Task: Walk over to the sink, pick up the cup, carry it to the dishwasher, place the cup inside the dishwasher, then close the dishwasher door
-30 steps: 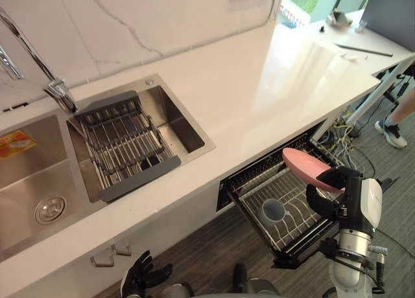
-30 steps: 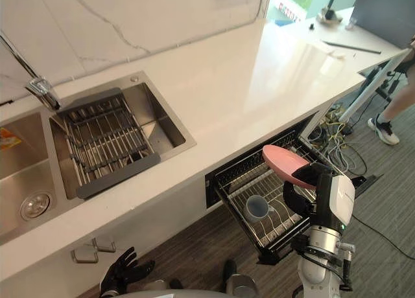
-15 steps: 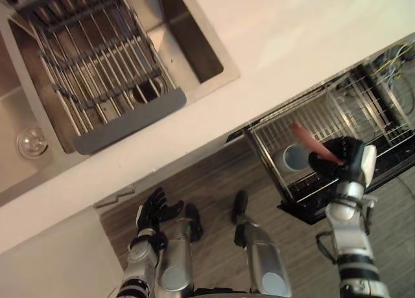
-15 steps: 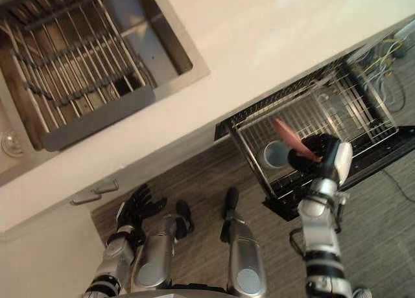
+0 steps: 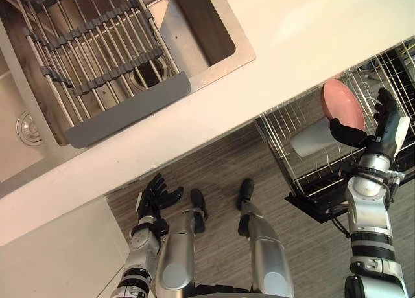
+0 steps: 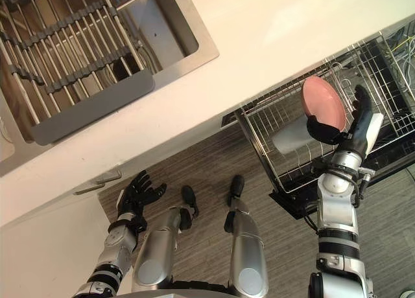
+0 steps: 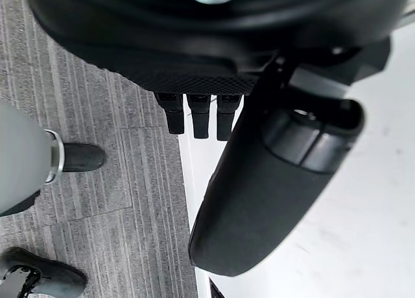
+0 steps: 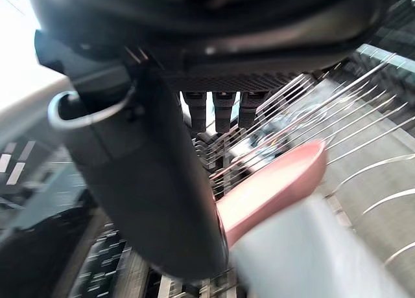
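Note:
A grey cup (image 5: 313, 138) lies on its side in the pulled-out wire dishwasher rack (image 5: 277, 125), below the counter's edge. Just right of it a pink plate (image 5: 342, 102) stands on edge in the rack. My right hand (image 5: 388, 124) is at the plate, open: the fingers (image 5: 385, 105) point forward, to the right of the plate, and the thumb rests near its lower edge. In the right wrist view the plate (image 8: 272, 186) shows past the thumb, with the cup (image 8: 311, 256) close beside it. My left hand (image 5: 158, 195) hangs open low by the cabinet front, holding nothing.
The steel sink (image 5: 207, 35) with a grey drying rack (image 5: 97, 58) is at the upper left, set in the white counter (image 5: 311, 26). A cabinet handle (image 6: 97, 181) is under the counter. The rack's dark front edge (image 5: 321, 204) juts over the striped floor.
The camera has tilted down. My right hand's fingers have straightened off the pink plate, which now stands in the rack beside the cup. The left hand stays open.

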Robot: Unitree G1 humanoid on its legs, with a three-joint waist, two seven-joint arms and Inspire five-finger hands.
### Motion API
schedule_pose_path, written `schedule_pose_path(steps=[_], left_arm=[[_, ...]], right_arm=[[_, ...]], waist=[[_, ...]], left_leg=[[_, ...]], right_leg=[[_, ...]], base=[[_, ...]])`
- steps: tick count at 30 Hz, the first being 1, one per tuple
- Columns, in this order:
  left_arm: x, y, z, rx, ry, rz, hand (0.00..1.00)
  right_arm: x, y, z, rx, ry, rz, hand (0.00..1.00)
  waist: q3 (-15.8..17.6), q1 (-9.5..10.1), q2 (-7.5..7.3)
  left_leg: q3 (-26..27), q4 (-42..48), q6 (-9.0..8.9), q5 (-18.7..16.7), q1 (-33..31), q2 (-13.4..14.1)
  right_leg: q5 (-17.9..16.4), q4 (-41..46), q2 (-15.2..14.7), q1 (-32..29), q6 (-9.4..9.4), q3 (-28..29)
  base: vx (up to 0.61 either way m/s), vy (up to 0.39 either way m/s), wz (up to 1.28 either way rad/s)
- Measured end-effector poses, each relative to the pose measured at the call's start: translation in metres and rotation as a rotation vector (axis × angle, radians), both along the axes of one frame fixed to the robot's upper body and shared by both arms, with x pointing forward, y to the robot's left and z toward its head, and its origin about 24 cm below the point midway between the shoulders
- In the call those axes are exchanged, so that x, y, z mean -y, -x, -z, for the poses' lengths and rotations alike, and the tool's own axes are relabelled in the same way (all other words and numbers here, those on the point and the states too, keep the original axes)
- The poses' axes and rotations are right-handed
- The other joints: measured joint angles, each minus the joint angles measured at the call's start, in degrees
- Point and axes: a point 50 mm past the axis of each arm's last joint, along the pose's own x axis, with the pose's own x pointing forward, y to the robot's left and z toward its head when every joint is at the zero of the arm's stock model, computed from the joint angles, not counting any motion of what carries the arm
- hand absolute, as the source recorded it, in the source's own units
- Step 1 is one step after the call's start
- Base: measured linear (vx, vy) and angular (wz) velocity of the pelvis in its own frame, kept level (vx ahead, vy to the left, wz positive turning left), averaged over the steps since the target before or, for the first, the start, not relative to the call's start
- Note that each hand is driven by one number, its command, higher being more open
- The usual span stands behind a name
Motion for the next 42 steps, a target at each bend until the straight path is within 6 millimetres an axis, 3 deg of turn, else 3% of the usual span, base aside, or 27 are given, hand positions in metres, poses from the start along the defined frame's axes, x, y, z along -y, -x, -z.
schedule_pose_path(steps=[5,9,15,17,20,22,29,32,36,42], left_arm=[[0.0,0.006,0.003,-0.01,0.005,-0.005,0.9],[0.004,0.012,0.008,-0.023,0.018,-0.013,0.9],[0.005,0.029,0.021,-0.078,0.045,-0.045,0.9],[0.001,0.036,0.025,-0.1,0.051,-0.071,0.9],[0.0,0.039,0.028,-0.113,0.053,-0.079,0.9],[-0.001,0.039,0.028,-0.116,0.052,-0.08,0.9],[-0.001,0.039,0.029,-0.133,0.038,-0.075,0.9],[-0.004,0.039,0.029,-0.142,0.029,-0.072,0.9],[-0.009,0.032,0.025,-0.129,0.013,-0.066,0.9],[-0.008,0.019,0.015,-0.069,0.016,-0.039,0.9]], right_arm=[[-0.017,0.025,-0.004,0.114,-0.02,-0.056,0.9],[-0.014,0.05,0.009,0.154,-0.11,0.03,0.9],[0.011,0.096,0.057,0.103,-0.334,0.323,0.9],[0.015,0.109,0.091,0.021,-0.475,0.391,0.9],[0.013,0.124,0.135,-0.07,-0.682,0.44,0.9],[0.009,0.127,0.149,-0.076,-0.787,0.438,0.9],[0.003,0.12,0.161,-0.05,-0.945,0.244,0.9],[-0.01,0.105,0.17,-0.045,-1.058,0.085,0.9],[0.0,0.093,0.161,0.042,-1.123,-0.104,0.9],[-0.011,0.061,0.136,0.082,-1.074,-0.366,0.9]], waist=[[-0.02,-0.34,-0.03],[-0.36,-0.69,-0.25],[-1.89,-2.01,-0.9],[-3.55,-2.15,-2.02],[-3.83,-2.19,-2.47],[-3.85,-2.25,-2.45],[-4.82,-1.62,-2.61],[-4.82,-1.49,-2.61],[-4.78,-0.82,-2.57],[-4.53,-0.46,-2.15]], left_leg=[[0.58,-1.29,-0.06,0.03,2.3,-0.06],[0.82,-1.89,-0.31,-0.12,3.97,-0.02],[1.36,-1.96,-0.98,-0.69,6.65,0.21],[1.65,-1.91,-1.24,-1.1,7.32,0.56],[1.24,-1.79,-1.47,-1.53,8.66,0.93],[1.03,-1.63,-1.48,-1.8,8.56,1.07],[-0.2,0.54,-1.41,-2.58,7.06,1.67],[-0.78,1.1,-1.38,-2.67,6.16,1.74],[-1.2,1.41,-1.23,-2.59,4.44,1.75],[-2.66,-1.7,-1.0,-0.19,4.06,0.35]], right_leg=[[-0.35,-0.01,0.13,1.52,0.01,0.32],[-0.88,0.05,0.24,2.83,0.07,0.38],[-2.05,0.49,0.42,5.09,0.34,0.79],[-2.64,1.03,0.73,5.32,0.2,1.09],[-3.19,1.1,0.98,6.94,0.1,0.54],[-3.25,1.2,1.03,7.04,0.1,0.35],[-3.23,1.26,1.15,7.09,0.09,-0.72],[-3.22,1.2,1.12,6.84,0.09,-1.27],[-3.03,1.16,1.11,5.47,0.06,-1.64],[-3.1,1.12,0.15,4.74,-0.05,-3.36]], base=[[0.01,-0.023,-0.04],[0.02,-0.017,-0.01],[0.05,-0.013,-0.05],[0.04,-0.03,-0.09],[0.01,-0.049,0.04],[-0.01,-0.022,0.03],[0.0,-0.018,0.07],[0.0,-0.024,0.1],[0.0,-0.041,0.03],[0.0,-0.048,0.16]])
